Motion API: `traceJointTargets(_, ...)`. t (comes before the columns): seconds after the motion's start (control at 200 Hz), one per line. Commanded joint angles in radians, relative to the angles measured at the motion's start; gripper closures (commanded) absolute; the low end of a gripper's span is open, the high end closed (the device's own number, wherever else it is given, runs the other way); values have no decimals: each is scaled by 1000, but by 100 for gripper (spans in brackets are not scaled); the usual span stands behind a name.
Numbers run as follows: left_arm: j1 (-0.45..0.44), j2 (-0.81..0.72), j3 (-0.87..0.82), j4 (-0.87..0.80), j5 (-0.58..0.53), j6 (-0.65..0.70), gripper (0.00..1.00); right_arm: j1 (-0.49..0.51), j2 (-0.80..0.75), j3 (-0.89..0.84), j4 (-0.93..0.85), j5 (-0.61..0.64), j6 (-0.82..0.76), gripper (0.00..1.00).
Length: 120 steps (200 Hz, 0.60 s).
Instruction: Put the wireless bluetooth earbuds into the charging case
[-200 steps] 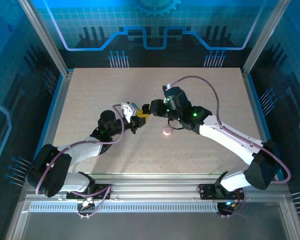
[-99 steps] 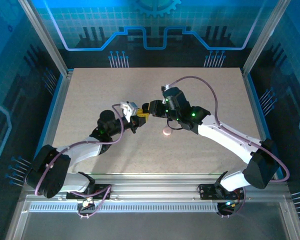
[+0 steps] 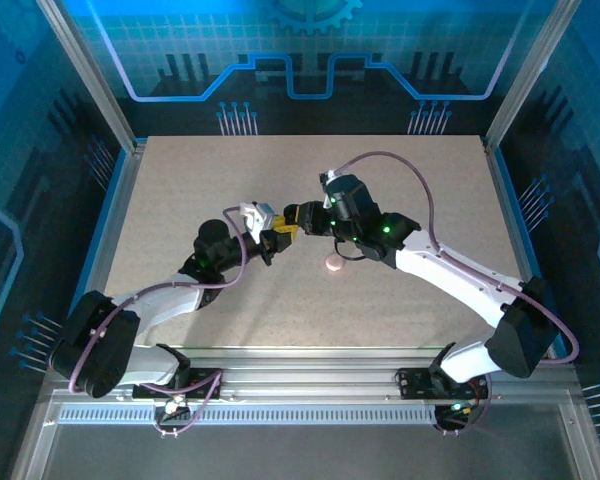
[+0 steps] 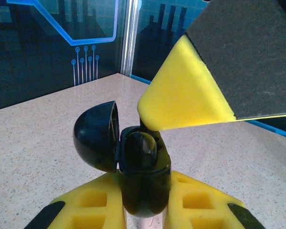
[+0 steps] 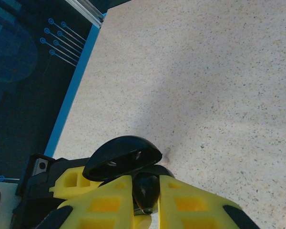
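OK, you're mid-insertion on one black earbud (image 5: 146,194). The left hand (image 4: 144,202) is clenched on the black charging case (image 4: 144,167) and holds it up off the table (image 3: 200,180). The lid (image 4: 96,136) is swung open to one side.

The right hand (image 5: 145,185) is clenched on that earbud, pinched between its yellow pads (image 5: 181,200). It meets the left hand tip to tip near the table's centre.

In the left wrist view, the right hand's yellow finger (image 4: 181,95) sits directly above the case's open mouth, with a glossy black bit at the cavity. It's black on black, so I can't tell whether the bud is seated or just resting at the rim.

Next move, as I read it:
- Press the bud down along the socket axis with small travel and low force.
- Grip the case firmly so it doesn't twist between the pads.
- Watch the open lid. It's close to the right hand and could get knocked shut.
- Release the right hand only once the bud sits flush, then back straight off.

A pale pink round thing (image 3: 333,263) lies on the table near the right hand. It's too small to identify.
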State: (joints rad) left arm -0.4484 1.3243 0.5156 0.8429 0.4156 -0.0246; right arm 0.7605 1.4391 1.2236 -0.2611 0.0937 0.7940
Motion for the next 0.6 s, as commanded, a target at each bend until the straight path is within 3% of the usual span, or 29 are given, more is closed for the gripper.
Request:
traceJointTargets(0.0,-7,-30,29,35,-6,-3,85,17,14,17,-12,-21,-33,82)
traceJointTargets(0.595,-9,-49,26,21,-7,5,85,9,-45,43,-32,16,-50,51)
